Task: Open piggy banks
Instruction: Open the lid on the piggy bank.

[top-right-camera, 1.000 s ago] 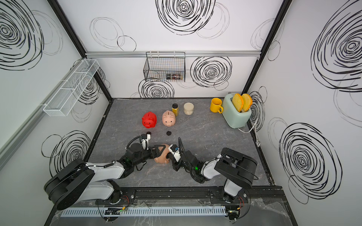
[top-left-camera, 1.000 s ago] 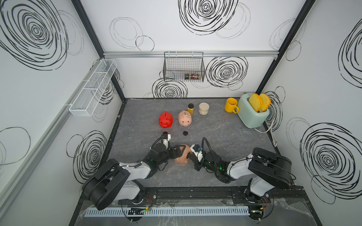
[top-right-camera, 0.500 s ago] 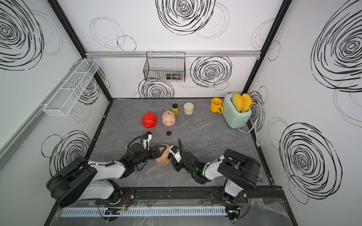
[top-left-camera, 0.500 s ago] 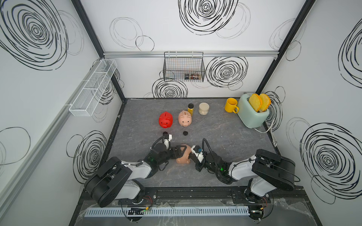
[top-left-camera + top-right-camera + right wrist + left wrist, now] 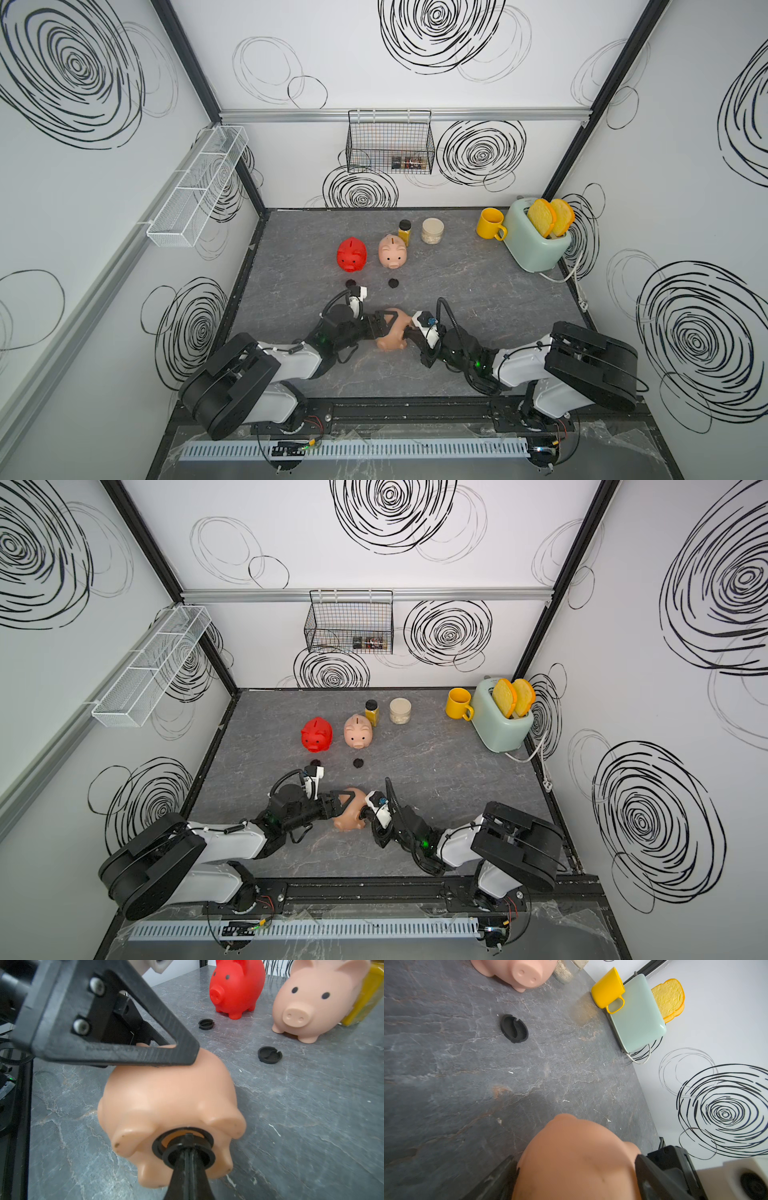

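So the peach-tan piggy bank (image 5: 166,1101) lies sideways, belly plug (image 5: 172,1154) facing the right gripper (image 5: 188,1152), jaws pinched on its rib; left gripper (image 5: 385,326) jaws clamp the body.

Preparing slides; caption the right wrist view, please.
Shut right gripper grips the black round belly plug of the peach-tan plastic piggy bank.

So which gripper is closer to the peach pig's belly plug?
Right. The right gripper is shut on the plug itself; the left gripper clamps the peach piggy bank's body, away from it.
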Available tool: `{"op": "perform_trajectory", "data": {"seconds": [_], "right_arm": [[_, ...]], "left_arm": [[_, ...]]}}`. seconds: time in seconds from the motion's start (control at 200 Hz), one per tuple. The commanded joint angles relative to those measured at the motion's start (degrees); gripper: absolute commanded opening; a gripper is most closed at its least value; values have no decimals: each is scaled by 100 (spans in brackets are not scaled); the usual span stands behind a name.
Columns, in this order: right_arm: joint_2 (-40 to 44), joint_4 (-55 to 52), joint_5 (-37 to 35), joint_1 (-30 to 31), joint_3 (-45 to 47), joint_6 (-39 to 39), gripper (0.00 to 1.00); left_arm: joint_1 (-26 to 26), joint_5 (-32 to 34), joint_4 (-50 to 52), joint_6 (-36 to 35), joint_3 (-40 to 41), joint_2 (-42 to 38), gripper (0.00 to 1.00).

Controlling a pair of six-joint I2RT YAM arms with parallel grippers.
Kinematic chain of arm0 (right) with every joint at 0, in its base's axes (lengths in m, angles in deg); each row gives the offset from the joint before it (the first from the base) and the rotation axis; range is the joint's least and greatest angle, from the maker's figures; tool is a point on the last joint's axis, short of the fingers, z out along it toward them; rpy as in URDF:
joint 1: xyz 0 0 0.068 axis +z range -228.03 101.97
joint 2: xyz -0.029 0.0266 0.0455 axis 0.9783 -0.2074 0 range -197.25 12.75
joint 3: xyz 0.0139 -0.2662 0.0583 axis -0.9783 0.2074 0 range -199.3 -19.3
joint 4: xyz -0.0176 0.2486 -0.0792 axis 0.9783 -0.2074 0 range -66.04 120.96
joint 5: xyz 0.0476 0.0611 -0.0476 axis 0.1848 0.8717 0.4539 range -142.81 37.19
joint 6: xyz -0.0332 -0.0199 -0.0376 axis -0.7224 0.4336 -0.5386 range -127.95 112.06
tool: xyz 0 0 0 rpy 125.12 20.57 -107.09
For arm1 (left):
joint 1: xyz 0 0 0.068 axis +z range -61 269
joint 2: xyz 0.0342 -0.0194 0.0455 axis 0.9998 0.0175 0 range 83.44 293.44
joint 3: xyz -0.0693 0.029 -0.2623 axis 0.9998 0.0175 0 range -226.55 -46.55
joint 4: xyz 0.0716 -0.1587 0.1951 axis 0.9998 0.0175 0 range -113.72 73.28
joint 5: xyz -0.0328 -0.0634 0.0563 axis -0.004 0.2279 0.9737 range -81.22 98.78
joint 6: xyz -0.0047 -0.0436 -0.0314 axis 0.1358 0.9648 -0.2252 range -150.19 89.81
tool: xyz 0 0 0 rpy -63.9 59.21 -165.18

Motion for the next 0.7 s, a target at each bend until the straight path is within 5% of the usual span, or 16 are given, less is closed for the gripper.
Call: {"op": "perform_trajectory", "data": {"seconds": [0.0,0.45,0.695], "right_arm": [[154,-64,-165,32,80,33,0],[589,-279,-225,137,323,473,0],[1404,-2160,-134,138,-78,1656,0]], "left_arm": [[-56,-96,1295,-158,263,219,90],[-54,-131,1368,-167,195,185,91],[-59,-17,1644,-192,78,-53,91]]}}
